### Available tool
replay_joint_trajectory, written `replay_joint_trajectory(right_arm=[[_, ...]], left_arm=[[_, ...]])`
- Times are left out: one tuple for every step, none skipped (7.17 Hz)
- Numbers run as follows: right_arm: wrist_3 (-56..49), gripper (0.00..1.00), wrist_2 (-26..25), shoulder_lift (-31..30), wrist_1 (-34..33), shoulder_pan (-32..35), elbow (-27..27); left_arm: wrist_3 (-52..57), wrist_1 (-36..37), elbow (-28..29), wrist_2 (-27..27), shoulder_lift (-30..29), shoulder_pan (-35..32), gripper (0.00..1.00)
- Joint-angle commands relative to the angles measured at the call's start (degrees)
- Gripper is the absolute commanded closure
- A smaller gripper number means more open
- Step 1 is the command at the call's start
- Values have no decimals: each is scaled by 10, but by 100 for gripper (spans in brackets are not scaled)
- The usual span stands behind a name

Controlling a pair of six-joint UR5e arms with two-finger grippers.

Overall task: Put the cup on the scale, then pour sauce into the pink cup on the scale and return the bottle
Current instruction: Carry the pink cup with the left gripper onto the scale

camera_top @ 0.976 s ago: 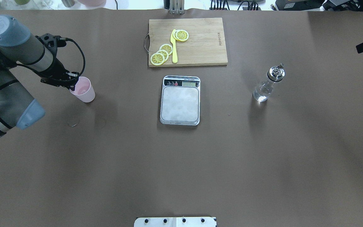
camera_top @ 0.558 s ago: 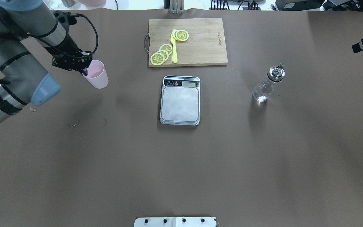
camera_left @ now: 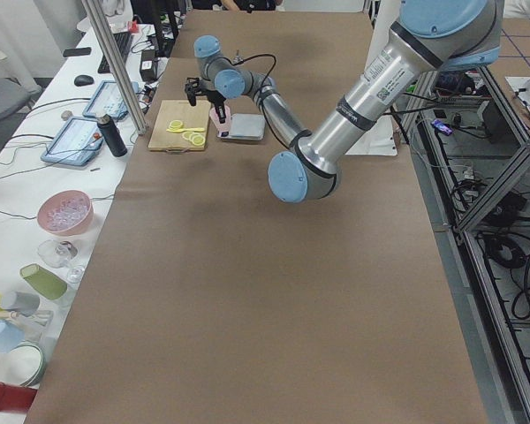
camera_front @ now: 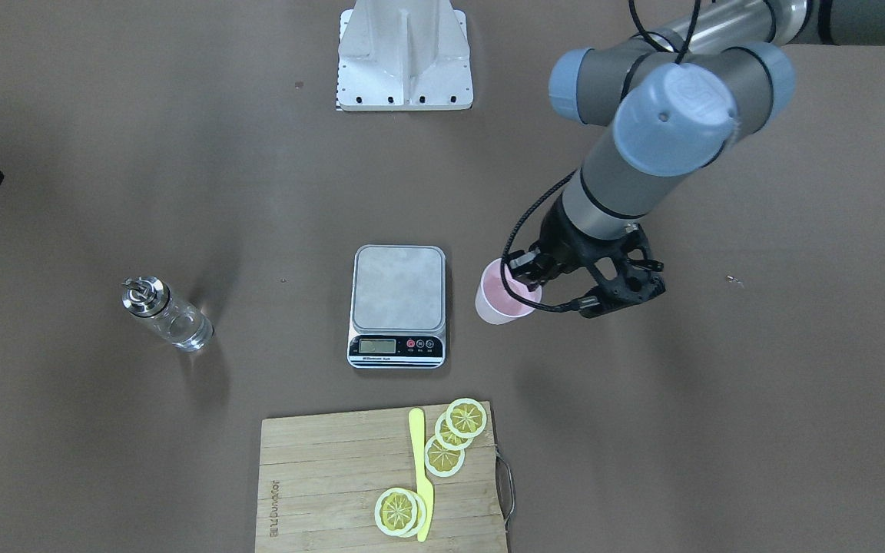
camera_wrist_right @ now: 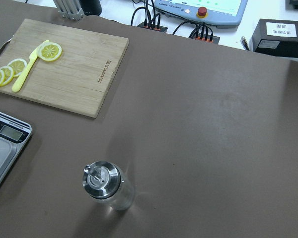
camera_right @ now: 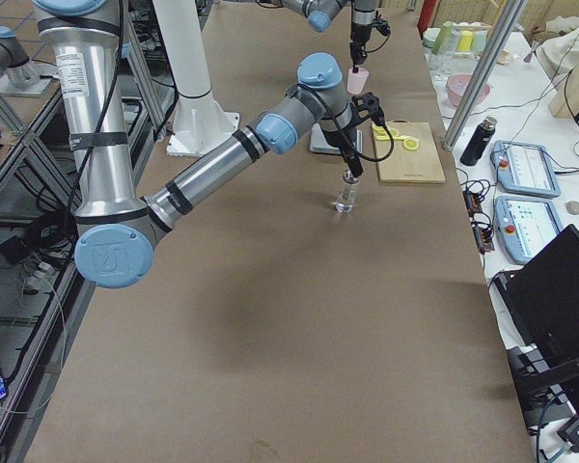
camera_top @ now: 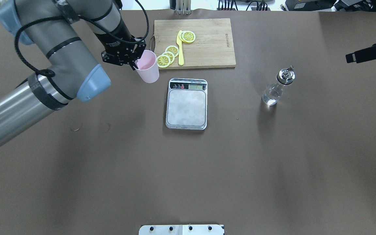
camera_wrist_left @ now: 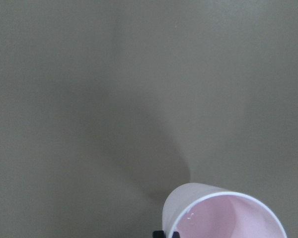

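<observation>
Left gripper pinches the pale pink plastic cup by its rim near the flat steel scale; right gripper is open.

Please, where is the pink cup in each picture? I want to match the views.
Front-facing: cup right of the scale, mid-picture.
Overhead: cup up-left of the scale, by the board's corner.
Exterior left: cup far off, top, between board and scale.
Exterior right: cup top centre, beyond the scale.
Left wrist: cup bottom right corner.
Right wrist: not in it.
Landmark: the scale, in every view but the left wrist.
</observation>
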Motion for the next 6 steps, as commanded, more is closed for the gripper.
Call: replay_joint_trajectory(right_arm=[[45,0,-35,-39,85,-37,7],[73,0,-35,-37,86,-52,11],[76,0,-49,-35,86,-63,16],[76,0,-59,-34,86,-70,18],[77,0,-61,-33,86,-71,19],[78,0,-61,-33,86,-71,21]], left_arm=[[-70,-4,36,31,-56,49,100],[-88,-7,58,62,-76,76,100],[-92,-8,76,66,-86,92,100],[-96,-18,79,99,-84,115,100],[-102,-33,92,112,-83,124,100],[-102,-42,96,113,-82,126,100]])
